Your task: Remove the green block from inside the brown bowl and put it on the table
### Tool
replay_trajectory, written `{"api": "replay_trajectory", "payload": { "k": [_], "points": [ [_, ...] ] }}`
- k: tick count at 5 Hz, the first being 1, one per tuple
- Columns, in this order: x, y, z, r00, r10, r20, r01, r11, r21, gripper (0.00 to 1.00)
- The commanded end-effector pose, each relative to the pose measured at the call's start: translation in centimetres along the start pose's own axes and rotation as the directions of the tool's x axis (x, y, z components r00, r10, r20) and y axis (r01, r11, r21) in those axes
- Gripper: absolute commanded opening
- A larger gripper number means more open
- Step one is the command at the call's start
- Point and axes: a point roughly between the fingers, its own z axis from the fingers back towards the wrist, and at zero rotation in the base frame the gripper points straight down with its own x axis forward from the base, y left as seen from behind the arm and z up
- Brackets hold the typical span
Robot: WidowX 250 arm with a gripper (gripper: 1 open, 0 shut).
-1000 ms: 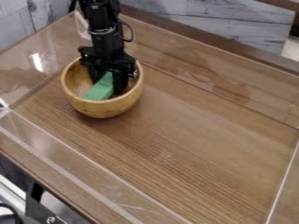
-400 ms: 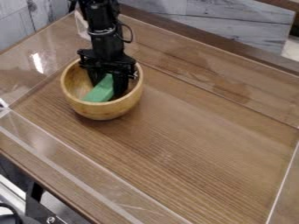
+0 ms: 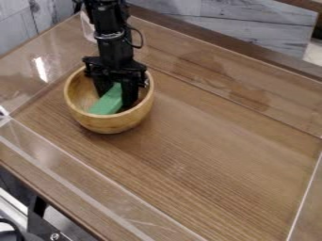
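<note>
Green block [image 3: 111, 100] lay tilted inside the brown bowl [image 3: 88, 120], leaning on the inner wall, upper end under my claw [image 3: 122, 91]. My claw pointed steeply down into the bowl, fingers closed on the green block's top end so I could lift it clear of the rim. Bowl sat near the worktop's [image 3: 214, 151] far-left corner; open wood to its right suited the set-down.

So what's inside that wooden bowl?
A green block lies in the bowl, with the robot's tool reaching down and closed on its upper end. The tool hides that end of the block.
</note>
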Motion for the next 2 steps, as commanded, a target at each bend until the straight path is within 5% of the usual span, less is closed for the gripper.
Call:
{"api": "replay_trajectory", "payload": {
  "k": [1, 2],
  "points": [
    [-0.91, -0.81, 0.03, 0.999, 0.006, -0.036, -0.006, 1.000, -0.009, 0.00],
    [-1.16, -1.19, 0.01, 0.999, 0.006, -0.050, -0.007, 1.000, -0.014, 0.00]
  ]
}}
